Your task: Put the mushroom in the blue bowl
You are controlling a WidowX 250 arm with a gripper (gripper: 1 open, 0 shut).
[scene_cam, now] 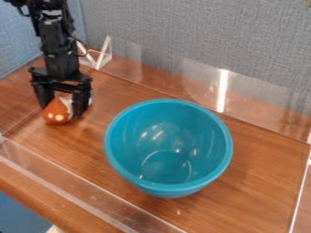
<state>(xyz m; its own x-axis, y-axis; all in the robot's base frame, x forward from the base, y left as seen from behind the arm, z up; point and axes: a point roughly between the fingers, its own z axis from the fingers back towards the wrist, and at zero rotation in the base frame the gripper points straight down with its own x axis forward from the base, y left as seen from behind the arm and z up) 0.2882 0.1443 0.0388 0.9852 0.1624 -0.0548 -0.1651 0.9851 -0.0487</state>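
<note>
The mushroom [56,113], small with an orange-red cap, lies on the wooden table at the left. My black gripper [60,97] points straight down over it, jaws open, one finger on each side of the mushroom without closing on it. The blue bowl [168,146], large, glossy and turquoise, stands empty in the middle of the table, to the right of the gripper and nearer the camera.
Clear acrylic walls [225,84] run around the wooden table [261,173], with a low one along the front edge. A grey fabric panel forms the back. A small white triangular piece [105,50] stands behind the arm.
</note>
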